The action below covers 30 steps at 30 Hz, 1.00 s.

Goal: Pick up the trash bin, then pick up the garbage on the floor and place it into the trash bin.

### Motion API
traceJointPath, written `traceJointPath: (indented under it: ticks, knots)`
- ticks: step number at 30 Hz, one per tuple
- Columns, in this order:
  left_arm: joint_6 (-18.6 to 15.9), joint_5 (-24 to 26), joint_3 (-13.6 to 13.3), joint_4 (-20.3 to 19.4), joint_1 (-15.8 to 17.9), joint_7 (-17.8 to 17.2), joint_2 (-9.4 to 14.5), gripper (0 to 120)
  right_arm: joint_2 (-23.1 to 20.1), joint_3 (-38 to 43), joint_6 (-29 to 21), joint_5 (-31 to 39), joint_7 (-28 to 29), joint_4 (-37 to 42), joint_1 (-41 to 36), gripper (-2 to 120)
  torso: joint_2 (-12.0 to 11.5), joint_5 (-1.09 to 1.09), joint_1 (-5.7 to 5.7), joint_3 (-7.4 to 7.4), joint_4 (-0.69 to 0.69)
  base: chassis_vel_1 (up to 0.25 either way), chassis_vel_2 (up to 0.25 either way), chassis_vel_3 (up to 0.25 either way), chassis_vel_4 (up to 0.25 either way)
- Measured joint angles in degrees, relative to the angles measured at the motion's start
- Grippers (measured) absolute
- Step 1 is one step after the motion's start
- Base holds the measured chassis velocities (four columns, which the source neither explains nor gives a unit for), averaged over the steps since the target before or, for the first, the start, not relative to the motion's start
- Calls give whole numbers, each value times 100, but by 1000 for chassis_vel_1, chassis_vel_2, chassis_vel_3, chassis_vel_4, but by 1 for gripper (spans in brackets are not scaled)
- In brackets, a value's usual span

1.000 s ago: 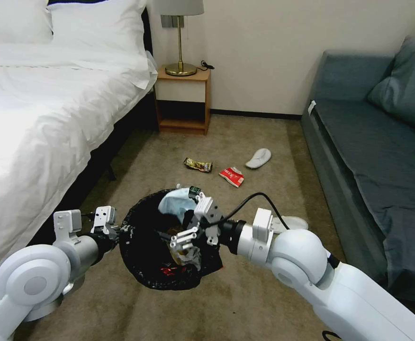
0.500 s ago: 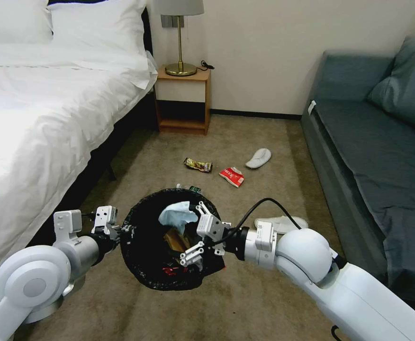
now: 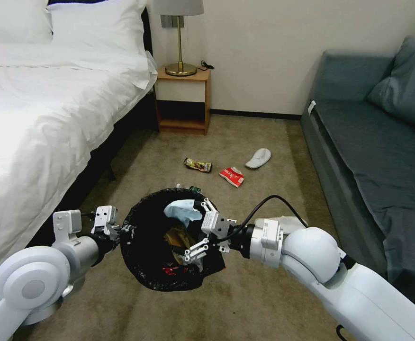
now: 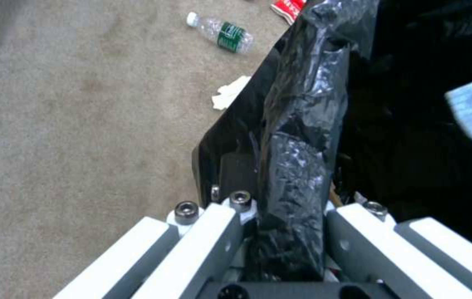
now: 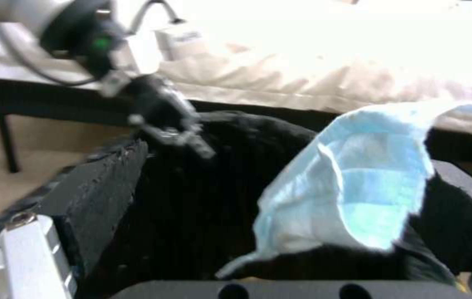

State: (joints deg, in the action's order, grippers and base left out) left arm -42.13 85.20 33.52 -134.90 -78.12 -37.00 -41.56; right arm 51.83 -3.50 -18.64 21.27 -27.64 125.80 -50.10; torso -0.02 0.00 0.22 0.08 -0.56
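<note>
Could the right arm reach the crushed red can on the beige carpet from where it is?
Probably yes. The right gripper hangs open over the black-lined trash bin, and bare carpet lies between it and the crushed red can. It would likely need to stretch forward.

Materials as I see them: crinkled plastic, cloth, pile carpet, painted metal.

My bin (image 3: 146, 265) wears a glossy, crinkly black plastic bag; the mask (image 3: 181, 210) at its 1 o'clock rim looks like soft matt pleated fabric. The floor (image 3: 264, 303) is matt short-pile carpet, rough-grained. My left gripper (image 4: 280, 232) has smooth white-painted fingers (image 4: 213, 236) with shiny metal screws; the arm shells read as smooth satin plastic. The bottle (image 4: 222, 33) at 12 o'clock is clear glossy plastic, the wrapper (image 3: 198, 165) shiny foil, the nightstand (image 3: 184, 102) smooth wood.
</note>
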Motion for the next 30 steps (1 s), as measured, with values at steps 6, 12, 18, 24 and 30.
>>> traceJointPath:
  ticks: [6,12,18,24,30]
  knots:
    - [0,10,18,-24,-17,-23,-6,2,11,219,-222,126,337,-69,-62,100,0,1,0,0,0,0,0,0,0]
    - [0,10,23,-25,-21,-27,-9,2,-49,293,-304,162,342,-76,-82,100,0,0,0,0,0,0,0,0,0]
    - [0,11,20,-30,11,-28,-27,2,-161,407,-357,267,361,-85,-164,100,0,0,0,0,0,0,0,0,0]
    - [0,21,37,-33,26,-23,-48,2,-335,667,-227,-38,226,-182,-239,100,0,0,0,0,0,0,0,0,0]
    - [0,-1,26,-31,20,3,-81,2,-392,771,-117,-86,215,-176,-266,100,0,0,0,1,0,0,0,0,0]
